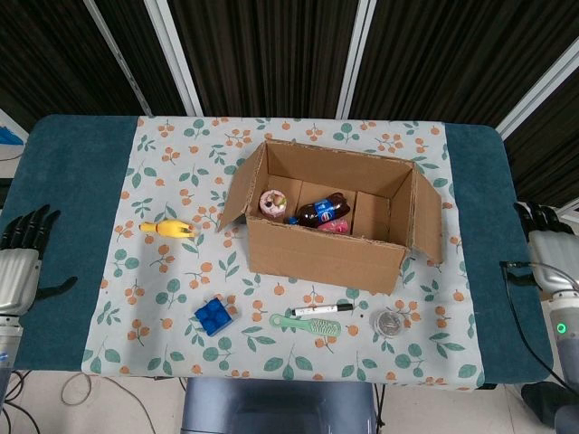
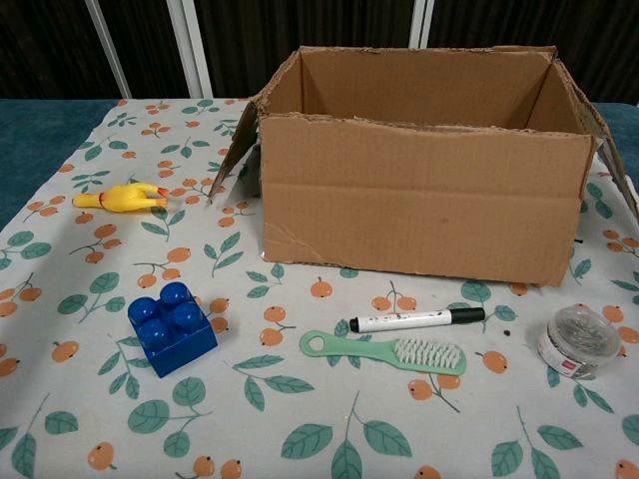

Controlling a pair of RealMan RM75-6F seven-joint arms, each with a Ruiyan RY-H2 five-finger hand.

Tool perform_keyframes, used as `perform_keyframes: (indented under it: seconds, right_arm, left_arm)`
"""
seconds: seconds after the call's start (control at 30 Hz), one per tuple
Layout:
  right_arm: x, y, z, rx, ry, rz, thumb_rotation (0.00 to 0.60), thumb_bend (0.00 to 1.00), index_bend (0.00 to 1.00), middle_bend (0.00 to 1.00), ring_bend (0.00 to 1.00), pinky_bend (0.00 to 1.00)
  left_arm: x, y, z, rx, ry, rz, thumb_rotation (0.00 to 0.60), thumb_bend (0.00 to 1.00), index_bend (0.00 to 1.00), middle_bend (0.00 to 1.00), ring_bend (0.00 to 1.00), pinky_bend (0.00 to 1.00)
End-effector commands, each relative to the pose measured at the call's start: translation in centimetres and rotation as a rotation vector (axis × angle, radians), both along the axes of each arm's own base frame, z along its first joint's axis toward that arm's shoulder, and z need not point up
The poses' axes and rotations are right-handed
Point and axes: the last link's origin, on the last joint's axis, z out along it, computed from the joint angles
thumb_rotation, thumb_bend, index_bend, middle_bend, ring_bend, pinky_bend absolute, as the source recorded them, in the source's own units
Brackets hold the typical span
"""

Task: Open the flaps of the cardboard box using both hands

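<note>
Cardboard box (image 1: 327, 237) flaps open, left robot hand (image 1: 20, 264) fingers spread, right robot hand (image 1: 548, 246) unclear

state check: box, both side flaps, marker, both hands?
cardboard box: open on top, items inside
left side flap: folded outward
right side flap: folded outward
marker: capped, lying flat
left hand: empty, fingers apart
right hand: empty, off the box

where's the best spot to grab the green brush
Probably the long flat handle of the green plastic brush, taken from above: it lies flat on the cloth, bristles at its right end, and the black-capped white marker sits close behind, crowding that side.
</note>
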Motion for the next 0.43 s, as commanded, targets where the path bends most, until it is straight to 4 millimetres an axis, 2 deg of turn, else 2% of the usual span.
perform_keyframes:
  seconds: [0.03,0.2,0.43]
  right_arm:
    - [-1.7,3.7,-2.2,-0.093,-0.148,0.029,0.6,0.13,0.0,0.0,0.0,0.21]
    - [-3.2,6.2,-3.7,-0.089,-0.134,0.037,0.6,0.12,0.0,0.0,0.0,0.21]
    - [-3.8,6.8,-4.6,-0.099,-0.114,0.107,0.6,0.12,0.0,0.0,0.0,0.21]
  left_arm:
    - [-1.3,-1.4,-0.1,0.033,0.005,0.016,0.6,0.02,0.0,0.0,0.0,0.06]
    - [-2.9,-3.0,0.1,0.039,0.033,0.047,0.6,0.01,0.0,0.0,0.0,0.05]
    - [-3.5,-2.8,-0.2,0.024,0.001,0.077,0.6,0.01,0.0,0.0,0.0,0.05]
